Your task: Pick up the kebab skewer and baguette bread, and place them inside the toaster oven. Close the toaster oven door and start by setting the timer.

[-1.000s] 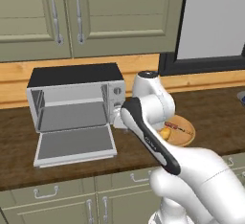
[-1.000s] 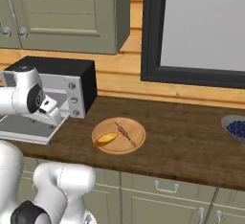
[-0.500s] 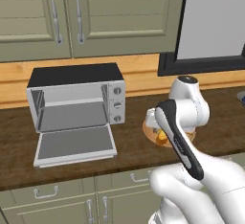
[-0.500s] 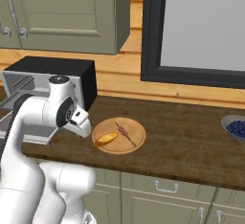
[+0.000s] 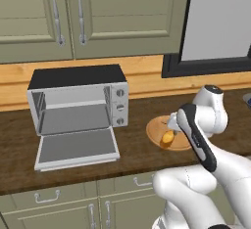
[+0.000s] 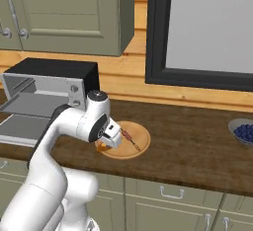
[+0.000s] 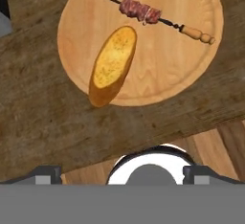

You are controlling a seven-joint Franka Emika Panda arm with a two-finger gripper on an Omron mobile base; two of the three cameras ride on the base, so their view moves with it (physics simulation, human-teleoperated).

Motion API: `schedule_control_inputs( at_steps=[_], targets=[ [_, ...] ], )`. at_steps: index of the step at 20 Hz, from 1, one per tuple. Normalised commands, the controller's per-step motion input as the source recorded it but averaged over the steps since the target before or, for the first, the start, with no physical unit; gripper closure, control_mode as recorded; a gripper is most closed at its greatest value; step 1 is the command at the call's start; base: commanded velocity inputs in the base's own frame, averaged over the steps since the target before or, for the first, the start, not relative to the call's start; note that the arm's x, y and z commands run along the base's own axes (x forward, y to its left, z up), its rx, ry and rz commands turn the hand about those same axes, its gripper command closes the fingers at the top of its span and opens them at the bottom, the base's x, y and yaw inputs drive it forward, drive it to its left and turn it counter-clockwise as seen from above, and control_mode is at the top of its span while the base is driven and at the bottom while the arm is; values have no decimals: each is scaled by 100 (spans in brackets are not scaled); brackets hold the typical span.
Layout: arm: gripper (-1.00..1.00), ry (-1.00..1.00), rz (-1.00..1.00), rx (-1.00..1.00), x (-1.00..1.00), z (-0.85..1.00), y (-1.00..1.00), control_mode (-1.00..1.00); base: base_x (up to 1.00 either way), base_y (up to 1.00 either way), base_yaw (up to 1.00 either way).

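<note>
A round wooden plate (image 7: 191,70) and bowl of blueberries (image 6: 243,132) sit on the counter (image 6: 197,146).

Claw (image 6: 112,137) now over round wooden plate (image 6: 141,143)

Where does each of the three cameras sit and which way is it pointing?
Left base view: behind the arm's left, facing the open toaster oven; white arm lower right.
Right base view: behind its right, facing the round wooden plate; arm lower left, tool above plate.
Hand view: looks down on the baguette bread and kebab skewer; open fingertips at bottom.
Shared: plate with food.
</note>
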Motion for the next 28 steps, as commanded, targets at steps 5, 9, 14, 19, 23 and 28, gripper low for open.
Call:
schedule_control_inputs(
  at_steps=[5,9,14,19,23,28],
  targets=[
    [-100,2,-3,0,41,-41,8,-100,0,0,0],
    [-100,0,-2,-4,30,-25,0,-100,0,0,0],
    [-100,1,-4,-5,17,-27,4,-100,0,0,0],
    [-100,0,-7,-1,15,-14,10,-100,0,0,0],
    [-100,0,-7,0,19,-16,13,-100,0,0,0],
    [-100,0,-7,0,26,-24,6,-100,0,0,0]
  ],
)
